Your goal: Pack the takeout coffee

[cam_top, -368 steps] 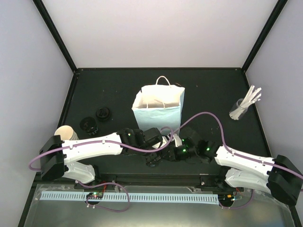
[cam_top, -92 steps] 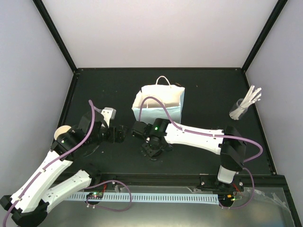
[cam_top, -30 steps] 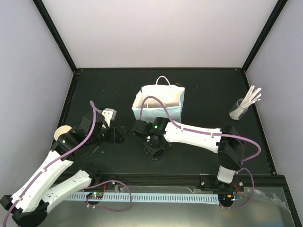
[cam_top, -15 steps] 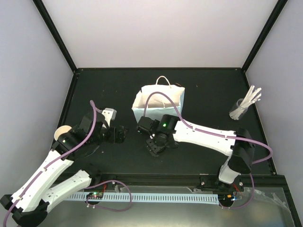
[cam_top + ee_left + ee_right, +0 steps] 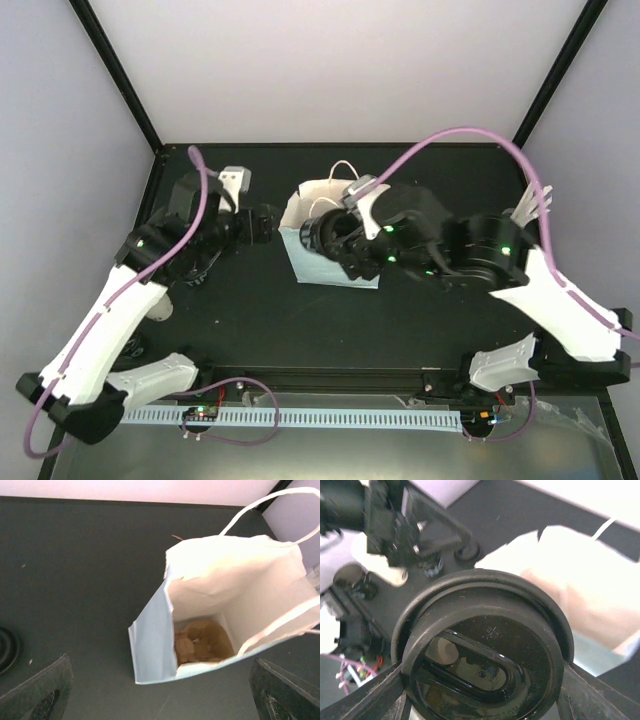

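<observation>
In the right claw [image 5: 485, 702], clamped from both sides: a loose black lid, round in the wrist view, with no cup beneath. Seen from above, claw and lid over the front edge of the light-blue bag [image 5: 325, 270], up off the counter [image 5: 240, 310]. Behind the lid, the bag's pale open mouth. Just left of the bag, the left claw [image 5: 268, 222], spread wide with nothing between; in its own view, fingers [image 5: 37, 700] at the lower corners and the bag's mouth below and ahead. Down at the bag's bottom, a brown pulp carrier [image 5: 202, 645], partly hidden by the bag's walls. At the far left edge of that view, a loose black lid [image 5: 4, 650] on the counter, well apart from the bag. Farther right, near the counter's edge, white sticks [image 5: 536, 203] poking up behind the right arm.
</observation>
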